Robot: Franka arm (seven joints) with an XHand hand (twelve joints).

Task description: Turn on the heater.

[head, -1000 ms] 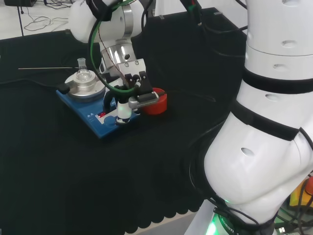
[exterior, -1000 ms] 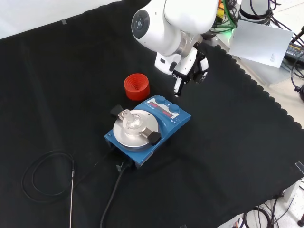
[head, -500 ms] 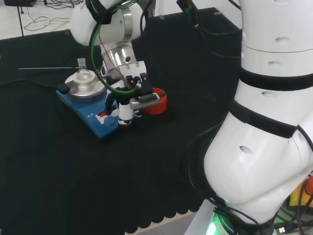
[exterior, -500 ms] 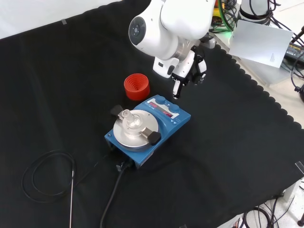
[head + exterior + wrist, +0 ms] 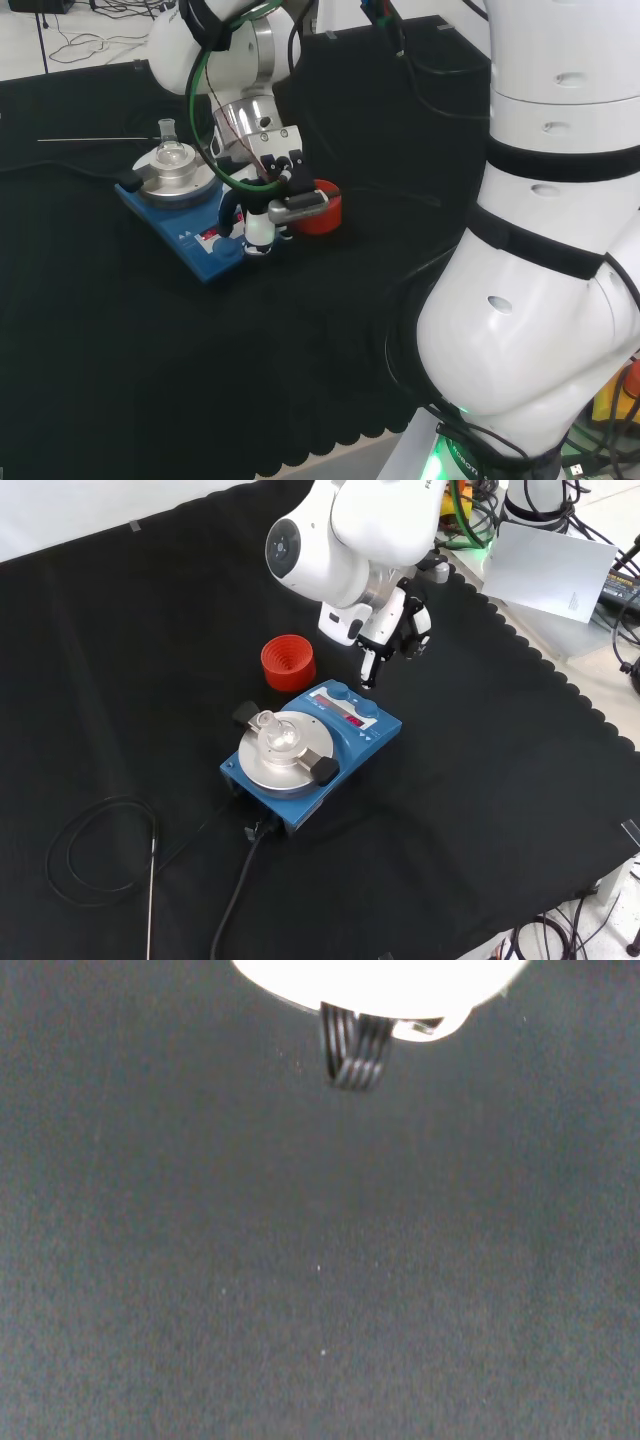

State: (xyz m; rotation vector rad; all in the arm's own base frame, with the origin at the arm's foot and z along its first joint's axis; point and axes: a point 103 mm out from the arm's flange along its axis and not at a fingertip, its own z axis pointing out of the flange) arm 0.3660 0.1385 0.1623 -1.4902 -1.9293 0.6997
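Observation:
The heater (image 5: 190,228) is a blue box with a round silver plate, and a small clear flask (image 5: 170,150) stands on that plate. The front view shows its front panel (image 5: 350,712) with a red lit strip and two blue knobs. My hand (image 5: 272,195) hovers at the panel end of the heater (image 5: 320,745). One straight finger (image 5: 259,230) points down beside the knobs, and the thumb sticks out sideways. In the front view that fingertip (image 5: 367,670) hangs just above and behind the panel; contact cannot be told. The hand (image 5: 395,630) holds nothing.
A red ribbed ring stand (image 5: 288,662) sits on the cloth right behind the heater, close to the hand. The heater's black cable (image 5: 235,900) runs toward the front edge, beside a coiled lead (image 5: 95,860) and a thin rod (image 5: 151,890). The wrist view looks onto bare black cloth (image 5: 320,1280).
The hand and the arm link above it have shifted slightly left in the front view, keeping the pointing finger over the heater's panel end. The heater and flask have not moved.

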